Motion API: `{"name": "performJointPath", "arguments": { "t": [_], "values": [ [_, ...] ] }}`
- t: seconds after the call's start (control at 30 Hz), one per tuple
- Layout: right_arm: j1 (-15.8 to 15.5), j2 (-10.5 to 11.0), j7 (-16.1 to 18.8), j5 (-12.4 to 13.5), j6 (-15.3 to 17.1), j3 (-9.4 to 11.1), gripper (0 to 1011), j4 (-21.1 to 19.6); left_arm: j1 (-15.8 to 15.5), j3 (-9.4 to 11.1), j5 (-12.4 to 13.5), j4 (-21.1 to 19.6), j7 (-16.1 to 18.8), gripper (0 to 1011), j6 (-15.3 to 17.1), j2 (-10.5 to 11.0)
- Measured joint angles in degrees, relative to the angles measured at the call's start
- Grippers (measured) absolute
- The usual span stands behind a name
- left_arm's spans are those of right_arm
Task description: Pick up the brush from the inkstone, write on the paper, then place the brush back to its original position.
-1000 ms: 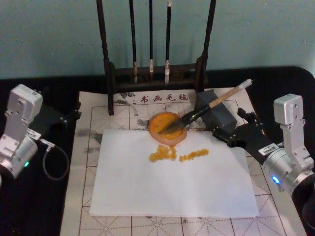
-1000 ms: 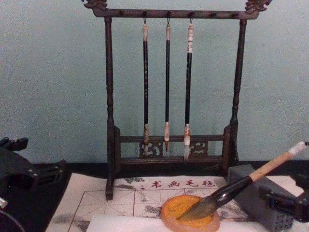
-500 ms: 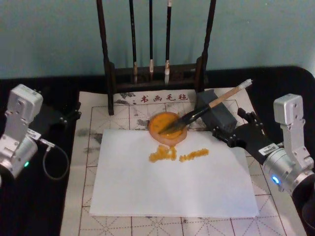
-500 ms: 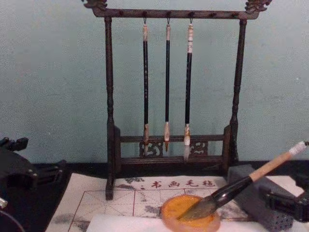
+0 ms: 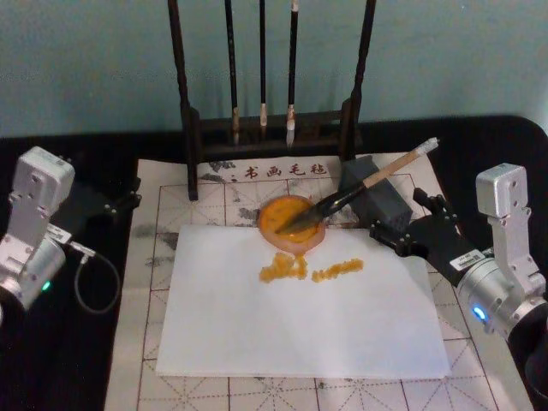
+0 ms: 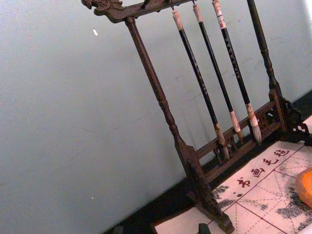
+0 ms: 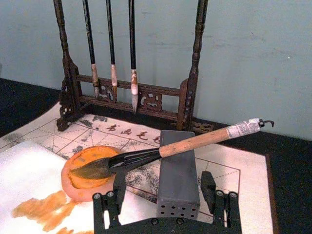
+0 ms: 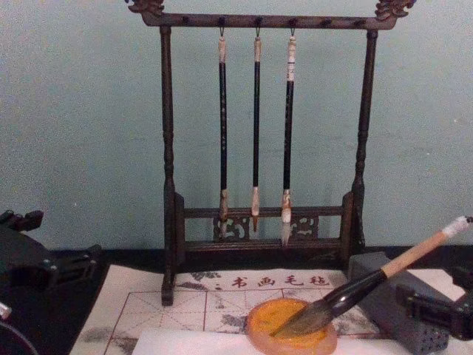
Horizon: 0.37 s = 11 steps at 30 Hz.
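Brush (image 5: 355, 193) lies with bristles in inkstone (image 5: 287, 221), handle propped across grey block (image 5: 381, 199), white end toward right rear. Inkstone sits at paper (image 5: 300, 308) far edge; orange strokes (image 5: 310, 269) on paper nearby. Right end effector (image 5: 409, 224) empty, fingers spread, just beside block. Left end effector (image 5: 116, 204) parked off mat (image 5: 145, 257), open and empty.

The thick tan wooden brush (image 5: 360, 190) has a white end, a glossy black lower section and grey-brown bristles, lying in the round orange-amber inkstone dish (image 5: 291, 220). The white paper sheet (image 5: 300, 317) carries orange smears, over a beige felt mat (image 5: 163, 214) with red grid lines and characters. The rectangular block (image 7: 178, 173) is grey with small holes, and the table (image 5: 60, 360) is black.
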Motion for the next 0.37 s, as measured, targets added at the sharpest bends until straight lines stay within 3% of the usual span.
{"name": "performJointPath", "arguments": {
  "t": [0.37],
  "values": [
    [0.0,0.0,0.0,0.0,0.0,0.0,1003,0.0,0.0,0.0,0.0,0.0,0.0,1001,0.0,0.0]
  ]
}}
